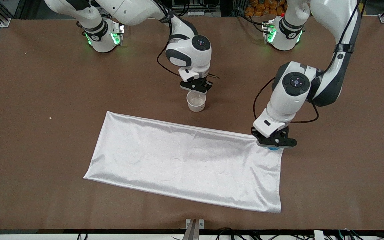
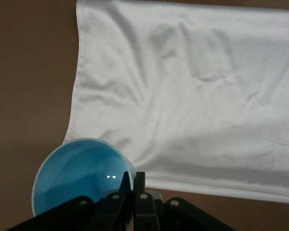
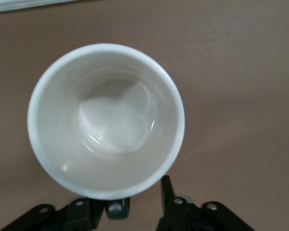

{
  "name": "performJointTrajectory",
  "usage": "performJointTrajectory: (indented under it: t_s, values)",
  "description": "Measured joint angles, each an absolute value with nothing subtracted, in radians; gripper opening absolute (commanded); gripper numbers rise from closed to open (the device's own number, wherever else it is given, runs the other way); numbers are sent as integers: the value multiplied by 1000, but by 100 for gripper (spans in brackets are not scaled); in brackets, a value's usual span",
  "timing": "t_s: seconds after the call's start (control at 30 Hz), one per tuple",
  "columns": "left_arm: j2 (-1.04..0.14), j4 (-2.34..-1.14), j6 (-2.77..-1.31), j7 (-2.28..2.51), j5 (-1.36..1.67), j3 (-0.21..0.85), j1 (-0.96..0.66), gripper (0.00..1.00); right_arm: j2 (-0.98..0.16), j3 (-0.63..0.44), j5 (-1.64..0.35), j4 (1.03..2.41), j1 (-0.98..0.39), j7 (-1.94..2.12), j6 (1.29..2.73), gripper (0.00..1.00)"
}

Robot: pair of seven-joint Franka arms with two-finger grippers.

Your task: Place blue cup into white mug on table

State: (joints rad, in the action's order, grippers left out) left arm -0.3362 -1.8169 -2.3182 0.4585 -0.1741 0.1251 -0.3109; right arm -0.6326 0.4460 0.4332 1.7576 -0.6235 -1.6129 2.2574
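From the front, the blue cup (image 1: 274,148) is almost wholly hidden under the left gripper (image 1: 276,144); only a sliver of blue shows below the black fingers. The white mug's (image 1: 196,101) handle cannot be made out in any view, and the right wrist view cuts off the right gripper's (image 3: 140,204) own body.

In the left wrist view the blue cup (image 2: 79,178) is round, bright blue and translucent, with a pale rim, held above the brown worktop (image 1: 38,100) at the corner of the white cloth (image 1: 185,163) toward the left arm's end. The mug is cream-white with a pale interior, upright on the bare worktop, farther from the front camera than the cloth and apart from it.

The left arm reaches down from its base, wrist pointing at the worktop; the fingers (image 2: 139,185) are pressed together at the cup's rim, seemingly pinching its wall. The right arm bends low over the mug (image 3: 106,120); its fingers (image 3: 167,192) stand partly apart, straddling the rim of the mug, and whether they grip it I cannot tell
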Motion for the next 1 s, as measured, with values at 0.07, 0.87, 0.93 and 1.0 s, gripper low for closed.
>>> performJointTrajectory:
  t_s: [0.07,0.87,0.93,1.0]
  values:
    - [-310,-1840,-2297,494,-174,145,-312,0,-628,452,433,1731,-630,-1616,2209,100]
    - [-256,-1876,-2234,620,-176,218,-322,0,-587,467,437,1619,-472,-1420,2082,100]
    - [-257,-1874,-2235,632,-176,224,-323,0,-586,466,437,1619,-422,-1350,2082,100]
    - [-261,-1868,-2235,650,-176,232,-325,0,-586,465,437,1619,-362,-1266,2082,100]
